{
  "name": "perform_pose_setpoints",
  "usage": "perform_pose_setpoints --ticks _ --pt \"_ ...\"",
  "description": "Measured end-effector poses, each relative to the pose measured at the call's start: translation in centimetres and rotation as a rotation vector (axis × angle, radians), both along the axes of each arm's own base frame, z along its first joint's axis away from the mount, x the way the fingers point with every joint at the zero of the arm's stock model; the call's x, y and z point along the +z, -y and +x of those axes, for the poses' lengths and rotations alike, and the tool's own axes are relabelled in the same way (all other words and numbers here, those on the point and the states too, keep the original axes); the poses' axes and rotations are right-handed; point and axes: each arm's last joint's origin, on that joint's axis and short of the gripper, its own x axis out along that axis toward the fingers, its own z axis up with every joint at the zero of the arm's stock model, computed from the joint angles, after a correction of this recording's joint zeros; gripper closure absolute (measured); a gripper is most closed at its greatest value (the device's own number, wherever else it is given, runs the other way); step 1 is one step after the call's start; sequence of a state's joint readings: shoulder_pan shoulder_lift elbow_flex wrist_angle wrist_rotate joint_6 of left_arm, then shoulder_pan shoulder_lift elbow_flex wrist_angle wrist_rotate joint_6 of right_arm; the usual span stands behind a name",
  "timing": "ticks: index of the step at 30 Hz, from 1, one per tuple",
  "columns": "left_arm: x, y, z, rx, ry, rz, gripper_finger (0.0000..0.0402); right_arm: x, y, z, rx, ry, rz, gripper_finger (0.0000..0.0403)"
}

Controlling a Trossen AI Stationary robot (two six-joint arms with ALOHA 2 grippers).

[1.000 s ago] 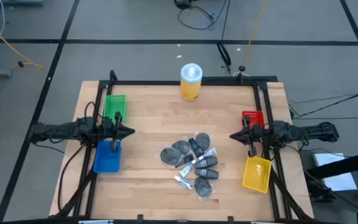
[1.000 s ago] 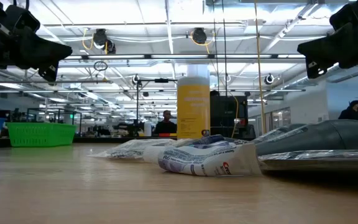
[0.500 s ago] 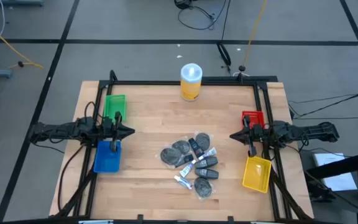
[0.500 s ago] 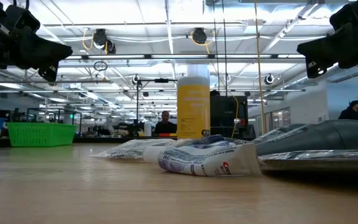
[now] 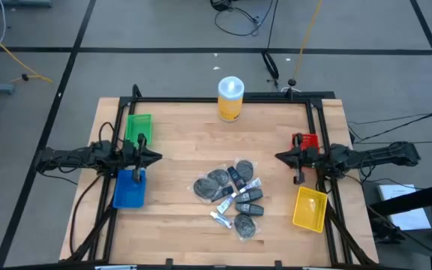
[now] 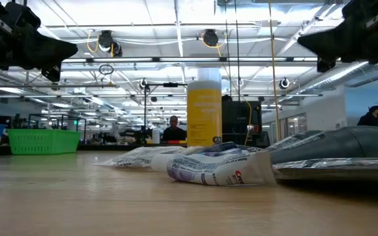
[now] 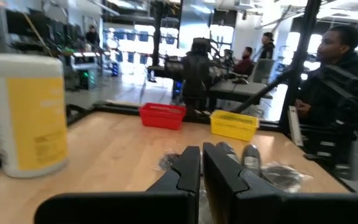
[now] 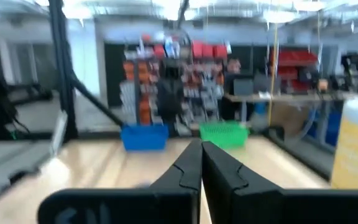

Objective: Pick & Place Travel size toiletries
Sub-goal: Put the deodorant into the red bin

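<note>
The travel size toiletries (image 5: 233,197) lie in a loose heap on the wooden table's middle: round dark grey packets, small black bottles and thin white tubes, resting flat on the boards. The low view shows the toiletries (image 6: 222,165) close up. My left gripper (image 5: 158,158) hovers shut above the table's left side, between the green and blue bins. My right gripper (image 5: 278,157) hovers shut at the right side, beside the red bin. Both point toward the heap from well apart. The wrist views show the left gripper (image 7: 201,163) and the right gripper (image 8: 201,158) with fingers together, holding nothing.
A tall yellow canister with a white lid (image 5: 230,98) stands at the far edge. A green bin (image 5: 138,127) and a blue bin (image 5: 130,188) sit on the left, a red bin (image 5: 306,140) and a yellow bin (image 5: 310,208) on the right. A black frame borders the table. People stand beyond it.
My right arm has shifted a little toward the table's far edge and tipped, its gripper staying shut. The left arm and the toiletries have kept still.
</note>
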State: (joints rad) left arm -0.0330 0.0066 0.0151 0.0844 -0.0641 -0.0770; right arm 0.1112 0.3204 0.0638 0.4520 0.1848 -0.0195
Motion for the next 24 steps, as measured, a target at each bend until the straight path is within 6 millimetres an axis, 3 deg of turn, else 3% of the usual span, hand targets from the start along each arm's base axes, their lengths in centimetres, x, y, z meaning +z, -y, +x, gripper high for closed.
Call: perform_pose_setpoints --ticks 2,6,11,19,24 --pt "0.1 -0.1 0.0 0.029 0.009 0.021 0.0382 -0.8 0.0 0.8 -0.032 -0.099 -0.009 0.0403" --pt "0.3 -0.2 0.0 0.07 0.031 0.033 0.0382 -0.1 -0.1 2.7 -0.055 -0.185 -0.018 0.0399" --pt "0.5 -0.2 -0.1 0.08 0.042 0.091 0.0382 0.0 -0.6 5.4 -0.045 -0.308 0.018 0.0366" --pt "0.2 -0.2 0.0 0.065 0.014 0.034 0.0382 1.2 -2.9 9.6 0.204 -0.472 0.086 0.0258" --pt "-0.2 -0.2 0.0 0.062 -0.02 0.03 0.0382 0.6 -4.5 10.6 0.257 -0.642 0.053 0.0181"
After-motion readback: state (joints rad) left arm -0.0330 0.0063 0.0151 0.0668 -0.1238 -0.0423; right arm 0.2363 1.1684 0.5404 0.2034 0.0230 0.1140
